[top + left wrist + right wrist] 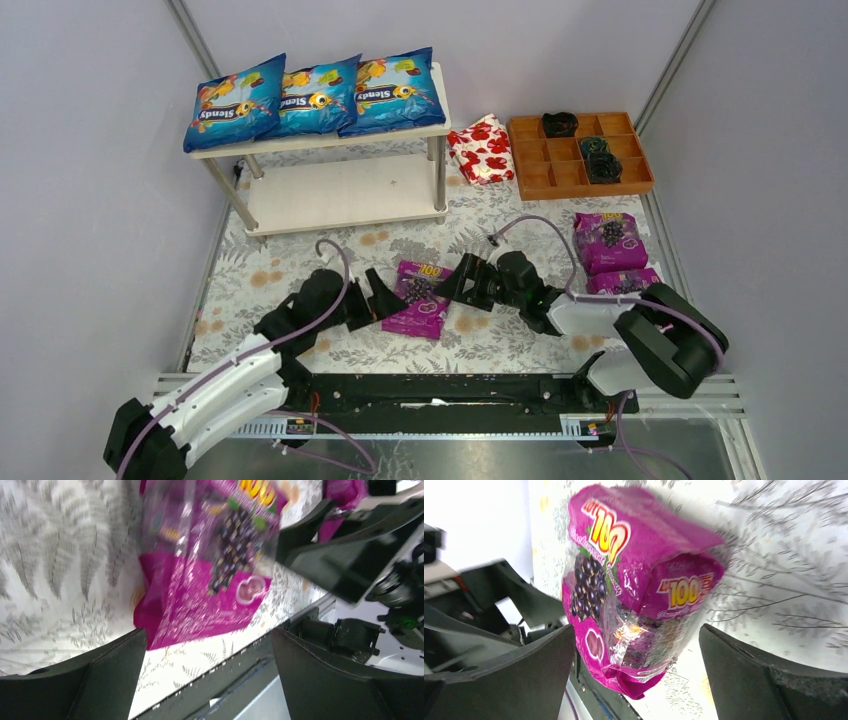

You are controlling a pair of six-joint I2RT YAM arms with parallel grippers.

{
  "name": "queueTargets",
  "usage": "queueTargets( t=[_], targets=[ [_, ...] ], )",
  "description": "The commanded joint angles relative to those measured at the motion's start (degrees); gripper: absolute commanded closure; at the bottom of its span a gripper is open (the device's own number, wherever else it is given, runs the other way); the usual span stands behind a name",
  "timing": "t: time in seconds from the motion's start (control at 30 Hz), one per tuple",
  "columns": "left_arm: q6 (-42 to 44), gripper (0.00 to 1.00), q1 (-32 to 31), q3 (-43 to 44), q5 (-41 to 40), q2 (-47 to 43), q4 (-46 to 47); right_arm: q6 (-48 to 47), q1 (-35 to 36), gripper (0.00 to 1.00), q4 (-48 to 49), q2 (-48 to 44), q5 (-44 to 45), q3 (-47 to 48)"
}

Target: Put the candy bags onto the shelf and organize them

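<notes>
Only the top view shows blue bags (pixel 318 95) atop shelf (pixel 340 190).

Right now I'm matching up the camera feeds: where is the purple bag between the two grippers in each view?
Top external: purple bag lower centre, on the fern-print tablecloth.
Left wrist: upper centre.
Right wrist: centre.
Shared landmark: the fern-print tablecloth beneath it.
</notes>
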Motion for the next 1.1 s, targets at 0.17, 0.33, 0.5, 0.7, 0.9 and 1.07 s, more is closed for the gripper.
queueTargets(
  t=[0.17, 0.33, 0.5, 0.7, 0.9, 1.07],
  targets=[
    [-26.34, 0.01, -6.86, -6.51, -0.61, -0.62, 2.90, -6.13, -4.75, 0.00, -12.85, -11.80, 7.53, -1.21],
    [-35.91, 0.01, -8.63, -8.35, -0.46, 5.77, 7.80, -5.50, -4.75, 0.00, -12.33, -12.80, 6.73, -2.47],
    [-33.15, 0.01, -9.19, -3.06, -9.21, 7.44, -1.42, -1.99, -3.94, 0.06, -2.31, -5.33, -1.58, -2.98],
    [-34.98, 0.01, -10.00, -4.07, -4.84, 9.41, 3.68, 3.73, 2.70, 0.32, 7.88, 3.48, -2.68, -1.89],
    [-42.78, 0.01, -13.34, -7.61, -10.95, 1.12, 1.94, 14.34, 7.04, 0.50, 32.74, 13.90, -0.20, -3.66],
    [-46.39, 0.01, -13.35, -12.77, -13.38, 1.24, 13.04, 17.18, 7.47, 0.47, 41.13, 17.45, 1.08, -4.73]
  ],
)
